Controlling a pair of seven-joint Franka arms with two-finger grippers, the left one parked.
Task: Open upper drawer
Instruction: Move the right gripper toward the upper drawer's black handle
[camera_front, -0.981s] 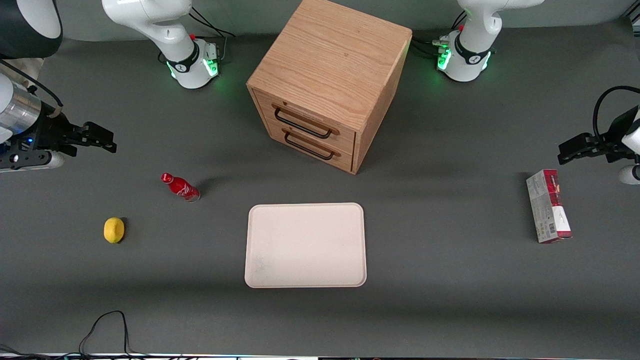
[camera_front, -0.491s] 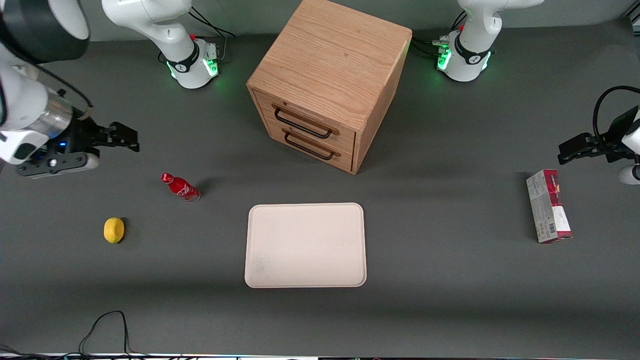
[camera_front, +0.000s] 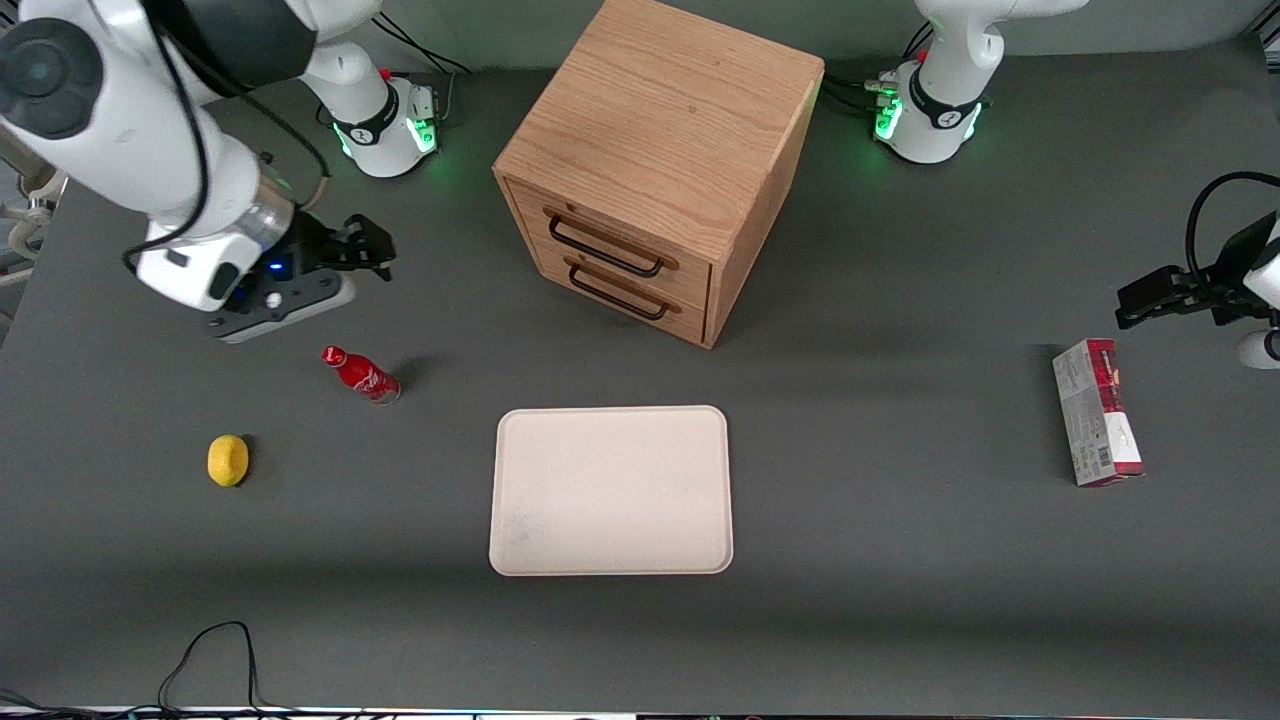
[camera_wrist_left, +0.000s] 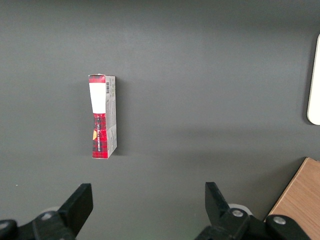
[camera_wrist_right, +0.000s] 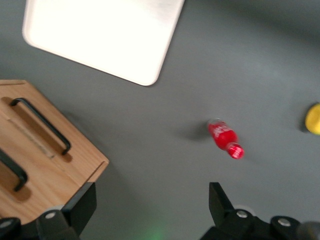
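Claw (camera_front: 375, 247): fingers spread apart, holding nothing, up in the air near the red bottle (camera_front: 361, 374), well apart from the cabinet (camera_front: 660, 150).
Upper drawer (camera_front: 610, 243): pushed in, top one of two in the wooden cabinet, black handle (camera_front: 604, 250) untouched.
Lower drawer (camera_front: 622, 290): pushed in too.
Tray (camera_front: 611, 490): flat on the desk (camera_front: 900, 520), nearer the front camera than the cabinet.
Lemon (camera_front: 228, 460): near the bottle.
Red box (camera_front: 1096, 412): toward the parked arm's end.

A glossy white arm with a black joint cap is seen at the upper left of the frame, ending in a black two-finger gripper (camera_front: 375, 250) with a silver wrist ring, black cables and a small blue light.
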